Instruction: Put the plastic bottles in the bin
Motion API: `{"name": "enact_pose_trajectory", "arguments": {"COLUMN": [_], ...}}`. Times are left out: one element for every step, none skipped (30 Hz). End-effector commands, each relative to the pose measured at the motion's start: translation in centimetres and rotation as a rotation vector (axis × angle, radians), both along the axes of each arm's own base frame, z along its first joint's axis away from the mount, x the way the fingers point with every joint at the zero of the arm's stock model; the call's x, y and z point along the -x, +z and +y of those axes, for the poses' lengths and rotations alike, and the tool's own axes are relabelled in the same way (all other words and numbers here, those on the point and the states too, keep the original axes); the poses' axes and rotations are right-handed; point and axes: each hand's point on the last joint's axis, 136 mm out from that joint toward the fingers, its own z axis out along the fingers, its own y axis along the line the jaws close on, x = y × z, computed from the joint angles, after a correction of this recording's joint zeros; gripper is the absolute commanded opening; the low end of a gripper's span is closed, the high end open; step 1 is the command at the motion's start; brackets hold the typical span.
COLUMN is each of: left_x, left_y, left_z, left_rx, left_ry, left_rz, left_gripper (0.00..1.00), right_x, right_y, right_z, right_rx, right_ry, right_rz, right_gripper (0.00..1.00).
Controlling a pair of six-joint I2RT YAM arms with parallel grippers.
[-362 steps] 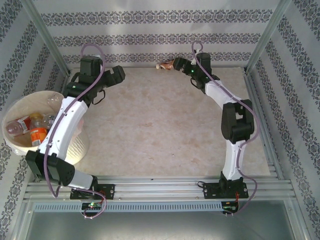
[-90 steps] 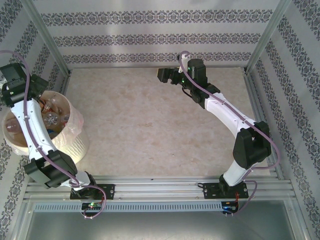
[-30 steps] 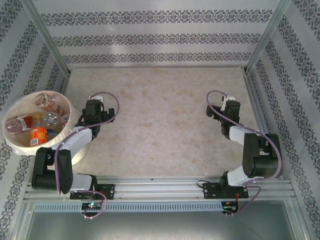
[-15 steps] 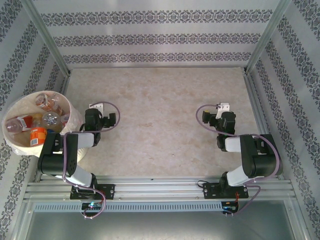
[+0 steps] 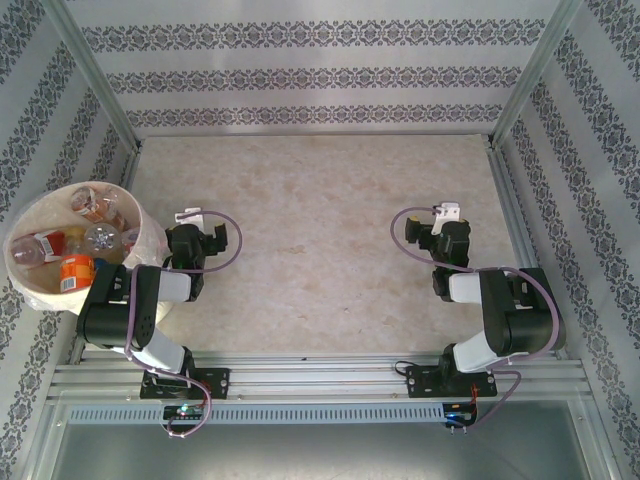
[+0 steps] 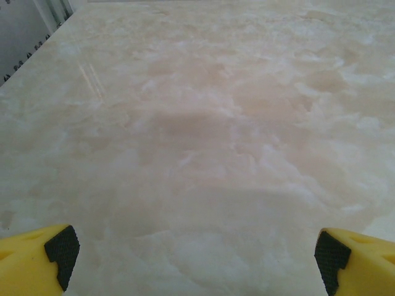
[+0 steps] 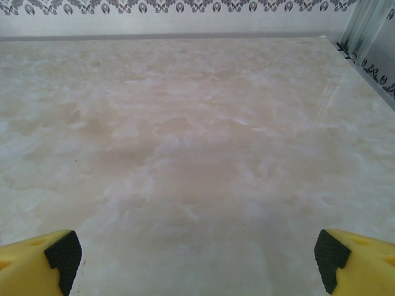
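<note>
Both arms are folding back to rest; left claw (image 6: 194, 256) and right claw (image 7: 194, 256) are gaping wide, holding nothing; bottles (image 5: 75, 265) are sitting in the bin (image 5: 100, 185), left of the left claw; bench (image 5: 320, 230) ahead is lying bare, so the job is looking done.

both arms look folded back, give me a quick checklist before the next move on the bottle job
1. Every one of the small clear plastic bottles that can be seen lies inside the large round cream-white bin: ok.
2. Bin upright, at the left edge of the beige marbled tabletop: ok.
3. Left gripper open, nothing between its yellow fingers: ok.
4. Right gripper open, nothing between its fingers: ok.
5. Left arm apart from the bin wall: cannot tell; it is folded right beside it.
6. Tabletop ahead of each gripper free of obstacles: ok.
</note>
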Motion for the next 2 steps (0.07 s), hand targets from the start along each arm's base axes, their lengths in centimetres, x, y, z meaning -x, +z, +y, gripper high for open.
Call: {"name": "enact_pose_trajectory", "arguments": {"left_x": [-0.39, -0.4], "left_y": [1.04, 1.14], "left_z": [0.03, 0.03], "left_rx": [0.004, 0.003], "left_ry": [0.016, 0.016], "left_rz": [-0.053, -0.056], "left_gripper": [1.0, 1.0], "right_x": [-0.68, -0.68], "right_y": [0.98, 1.02], "right_z": [0.18, 0.2], "right_rx": [0.008, 0.008], "right_ry": [0.019, 0.019], "right_rz": [-0.031, -0.033], "right_gripper": [0.98, 0.98]}}
